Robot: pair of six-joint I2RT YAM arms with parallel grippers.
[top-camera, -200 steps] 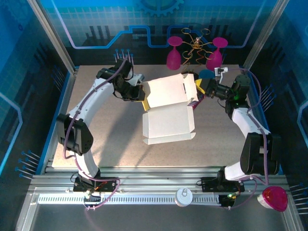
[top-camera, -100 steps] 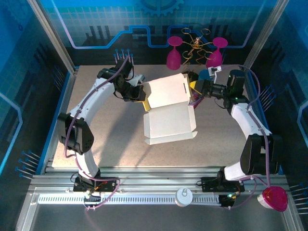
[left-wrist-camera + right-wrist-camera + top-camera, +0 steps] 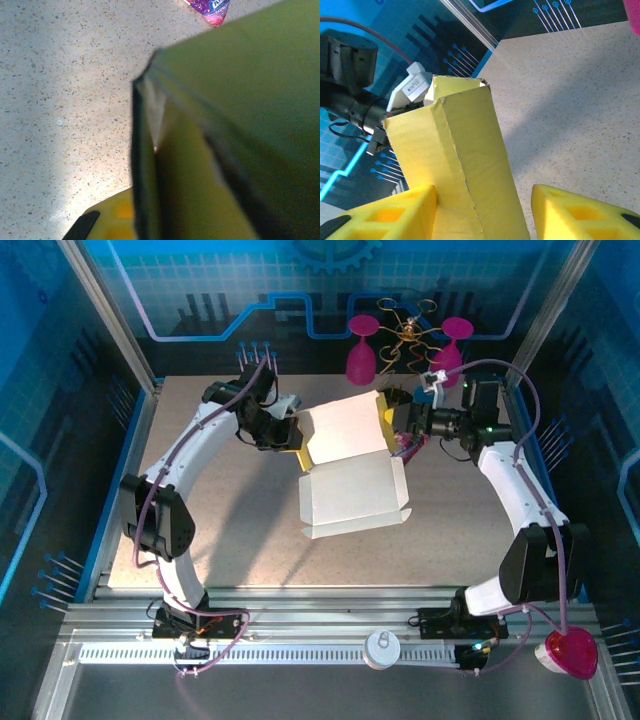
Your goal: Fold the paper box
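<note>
Half-folded yellow paper box (image 3: 355, 495), pale inside; left end effector (image 3: 293, 445) clamps its 9 o'clock edge, right end effector (image 3: 399, 426) apart.

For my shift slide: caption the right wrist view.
Yellow foam fingers flank the yellow thin-cardboard paper box over a speckled table.

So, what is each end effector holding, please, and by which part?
The left end effector pinches the paper box at its left edge. The right end effector straddles its right wall, jaws apart, gripping nothing.
</note>
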